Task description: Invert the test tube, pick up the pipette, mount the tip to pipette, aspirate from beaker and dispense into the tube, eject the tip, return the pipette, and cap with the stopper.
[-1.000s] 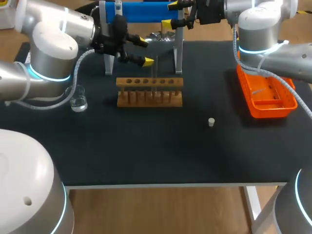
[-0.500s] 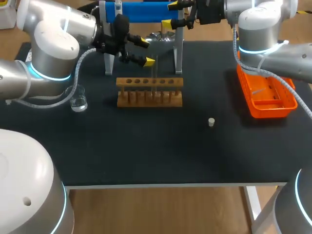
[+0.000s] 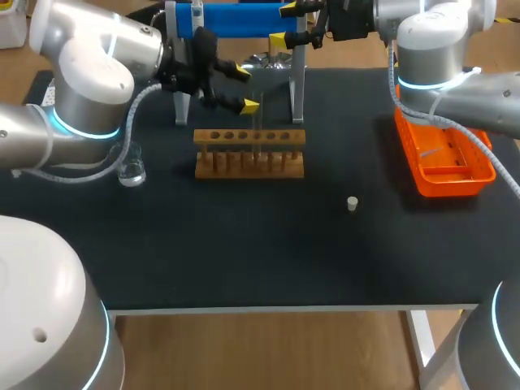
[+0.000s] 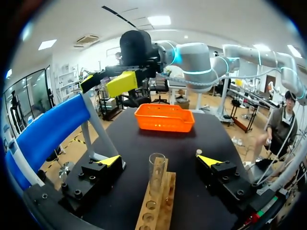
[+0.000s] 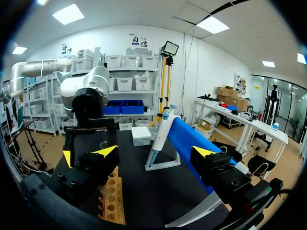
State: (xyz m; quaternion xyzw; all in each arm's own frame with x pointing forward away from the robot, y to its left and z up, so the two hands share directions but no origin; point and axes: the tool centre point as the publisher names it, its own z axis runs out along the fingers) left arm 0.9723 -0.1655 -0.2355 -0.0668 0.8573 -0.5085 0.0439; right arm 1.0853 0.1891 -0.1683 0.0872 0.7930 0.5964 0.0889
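A clear test tube (image 3: 258,120) (image 4: 157,173) stands upright in the wooden rack (image 3: 249,154) (image 4: 156,207), its open rim on top. My left gripper (image 3: 244,88) (image 4: 159,161) is open just left of the tube, which lies a little ahead of its fingers and untouched. The white pipette (image 3: 236,19) (image 5: 191,143) hangs at the left end of its stand (image 3: 297,88) at the table's back. My right gripper (image 3: 283,24) (image 5: 154,152) hangs open at the stand's right end, holding nothing. A small white stopper (image 3: 352,203) (image 4: 198,152) lies right of the rack. The glass beaker (image 3: 130,167) stands at the left.
An orange tray (image 3: 443,156) (image 4: 164,119) sits at the right edge under my right arm. The rack has several empty holes. My left arm's elbow looms over the beaker side of the table.
My left arm has shifted slightly, its yellow tips edging a little closer to the tube. The right arm and the objects are where they were.
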